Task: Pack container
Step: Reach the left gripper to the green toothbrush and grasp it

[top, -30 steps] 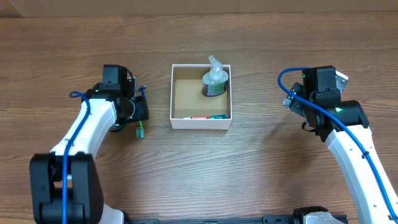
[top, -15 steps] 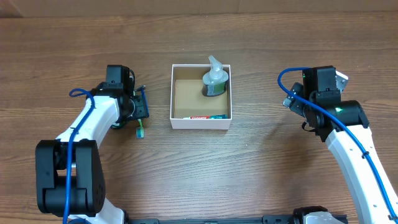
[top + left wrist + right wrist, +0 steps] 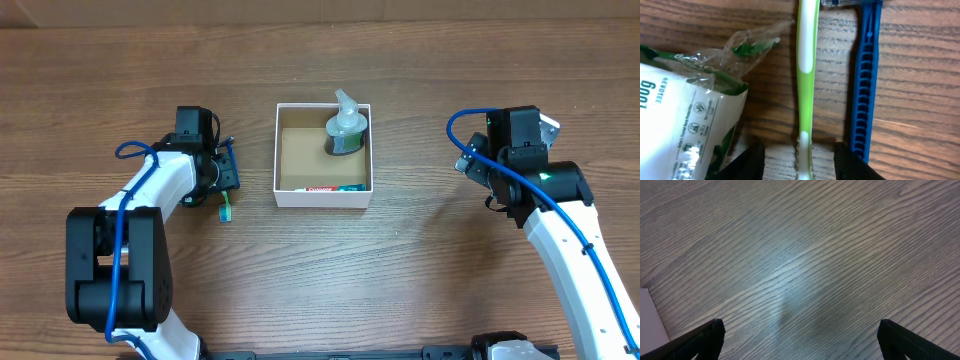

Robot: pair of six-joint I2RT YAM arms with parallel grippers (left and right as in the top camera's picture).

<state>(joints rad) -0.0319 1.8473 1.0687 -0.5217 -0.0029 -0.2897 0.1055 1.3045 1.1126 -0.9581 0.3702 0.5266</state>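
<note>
The container [image 3: 287, 194] is a square white box with a brown inside, at the table's middle. It holds a clear pump bottle [image 3: 346, 128] at its back right and a toothpaste tube [image 3: 330, 187] along its front wall. My left gripper [image 3: 799, 161] is open, low over the table left of the box, its fingers either side of a green toothbrush [image 3: 806, 65] without touching it. A blue razor [image 3: 863, 95] lies right of the toothbrush. A green-white packet [image 3: 687, 120] lies left of it. My right gripper [image 3: 799, 339] is open wide and empty over bare table.
In the overhead view the toothbrush tip [image 3: 226, 208] shows below the left gripper [image 3: 222, 172]. The right arm [image 3: 520, 150] hovers right of the box. A white corner of the box [image 3: 650, 322] shows at the right wrist view's left edge.
The left arm has shifted a little to the right and towards the back over the toiletries. The right arm has not moved.
</note>
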